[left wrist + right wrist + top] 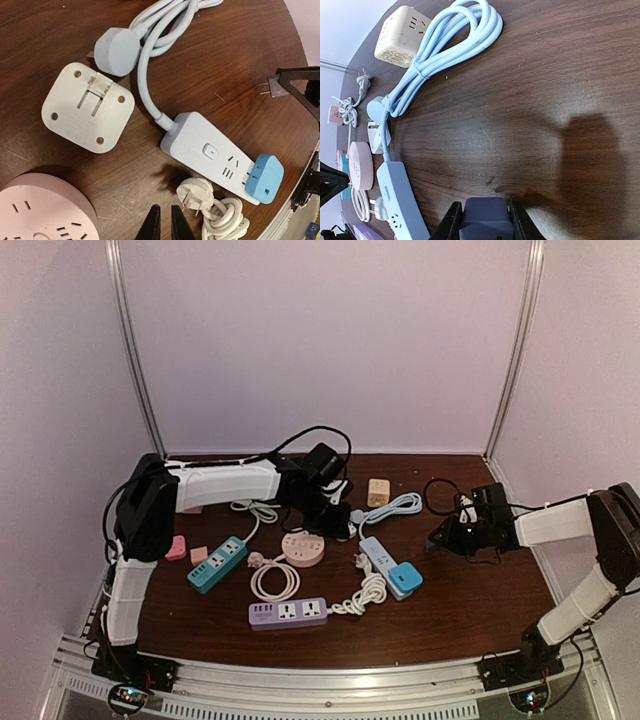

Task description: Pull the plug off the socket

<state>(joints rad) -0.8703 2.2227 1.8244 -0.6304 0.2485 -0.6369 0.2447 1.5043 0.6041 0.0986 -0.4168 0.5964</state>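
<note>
The blue plug [264, 178] sits in the near right end of the light blue power strip [210, 152], in the middle of the worktop [470, 600]. As far as I can see it is the only plug seated in a socket, so I judge that it is the one to pull. It is pushed fully in, and the strip lies flat and free. Probably one claw must press the strip down while the other pulls, otherwise the strip will only slide.

The strip's cable [165, 20] runs to the far side in a bundle, so it does not block the way to the plug. A white adapter [87, 114] lies on its back just left of the strip, and a pink round socket [40, 210] is nearer, on the left.

The left claw [165, 216] hangs above the worktop beside the strip. Its fingers are almost together, with only a thin slit between them. It grasps nothing and touches nothing.

The right claw [485, 212] is further right, apart from the strip. It is clenched around a dark block [486, 220], held above the worktop with its shadow below. This block is a plug with two pins.
</note>
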